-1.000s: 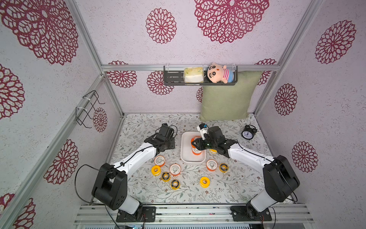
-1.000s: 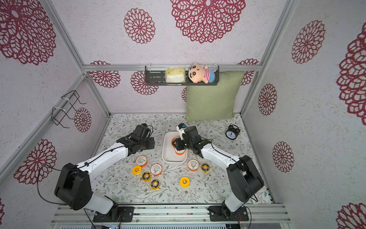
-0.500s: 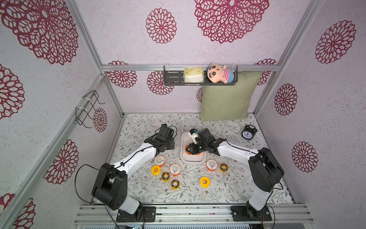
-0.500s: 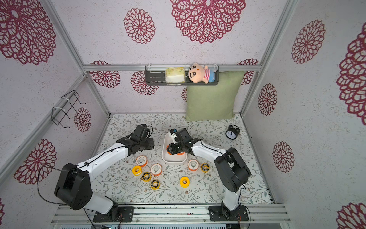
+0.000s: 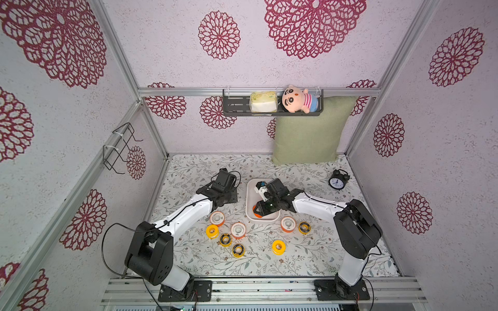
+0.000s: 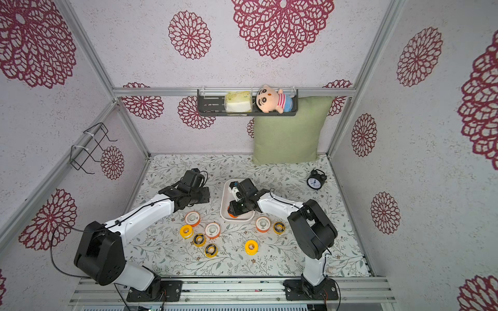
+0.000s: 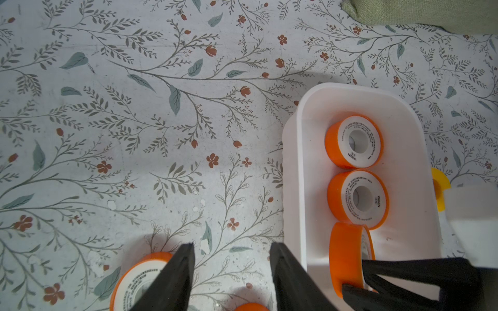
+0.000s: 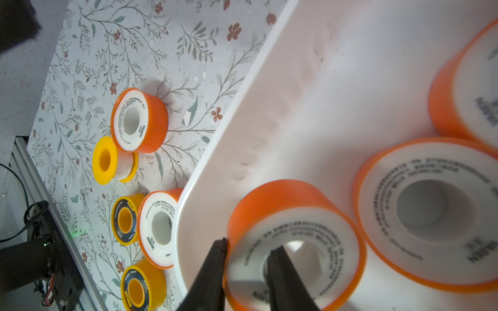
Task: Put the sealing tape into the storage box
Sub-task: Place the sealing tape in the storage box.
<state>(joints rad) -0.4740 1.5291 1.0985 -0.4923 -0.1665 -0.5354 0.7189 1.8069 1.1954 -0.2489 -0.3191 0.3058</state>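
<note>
Tape spool [image 8: 296, 204], orange, low in frame inside the storage box [image 8: 269, 107], has its wall pinched by the right claw [image 8: 249, 245]; the left claw [image 7: 230, 245] gapes empty above the counter [image 7: 134, 107].

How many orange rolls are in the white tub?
3: a flat roll at the far end of the tub, a second flat roll midway, a third roll on edge, pinched by the right gripper.

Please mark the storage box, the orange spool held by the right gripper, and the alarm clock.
storage box [image 7: 291, 188]: left wrist view, on its outer side wall.
held orange spool [image 8: 283, 199]: right wrist view, on its orange band.
alarm clock [image 5: 336, 183]: a top view, on its dial.
</note>
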